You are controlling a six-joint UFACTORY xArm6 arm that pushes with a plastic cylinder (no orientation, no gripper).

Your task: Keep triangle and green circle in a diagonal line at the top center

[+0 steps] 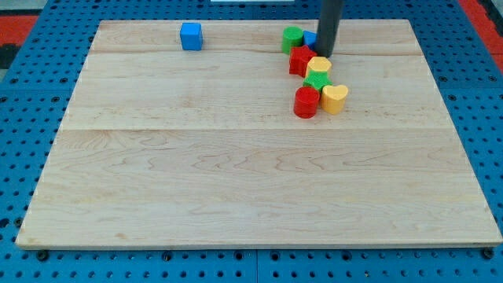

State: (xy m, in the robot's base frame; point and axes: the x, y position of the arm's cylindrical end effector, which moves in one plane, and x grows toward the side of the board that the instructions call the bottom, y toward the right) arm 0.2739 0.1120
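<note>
Dark and straight, the rod comes down from the view's top and my tip (324,54) rests on the wooden board (196,181) near its top edge, right of centre; it is a bare rod end with no jaws, so it holds nothing. Touching the tip on its left, half hidden behind the rod, is a blue block (310,38) whose shape I cannot make out. Just left of that sits the green circle (292,38). Directly below the tip a cluster runs down and to the right: a red block (300,60), a yellow block (319,65) against it, then a green block (317,80), all packed together. At the cluster's lower end stand a red cylinder (306,102) and a yellow heart (335,98), side by side and touching. Far to the tip's left, well apart from everything, sits a blue cube (191,36) near the top edge.
</note>
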